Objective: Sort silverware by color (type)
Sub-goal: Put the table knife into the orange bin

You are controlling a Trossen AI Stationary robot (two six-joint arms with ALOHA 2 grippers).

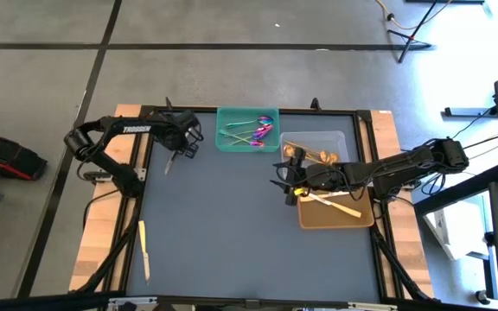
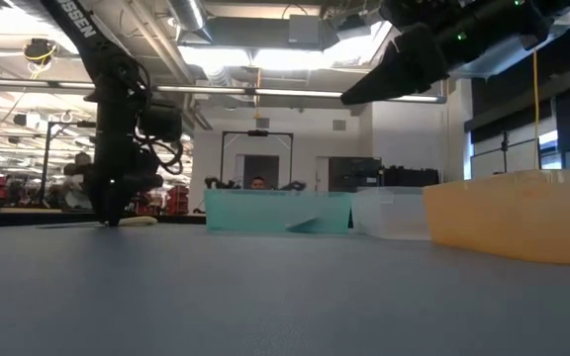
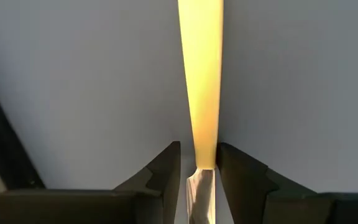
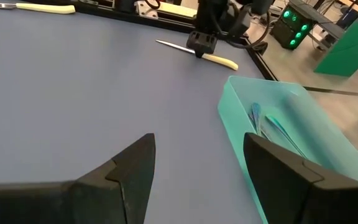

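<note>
At the mat's far-left corner, your left gripper [image 3: 197,165] straddles a pale yellow knife [image 1: 171,160] lying flat, fingers [image 3: 166,168] parted, not clamping. Your right gripper [image 4: 197,168] hangs partly open beside the orange tray [image 1: 363,220]. 1 more knife [image 1: 144,250] lies near-left.

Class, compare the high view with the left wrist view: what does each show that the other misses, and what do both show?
Only the high view: the green plastic tray, clear plastic tray, orange plastic tray, a second pale yellow knife and the right hand. Only the left wrist view: the dark fingers flanking a knife, slightly apart. Both: the left hand over the slim pale yellow knife on the grey table.
</note>
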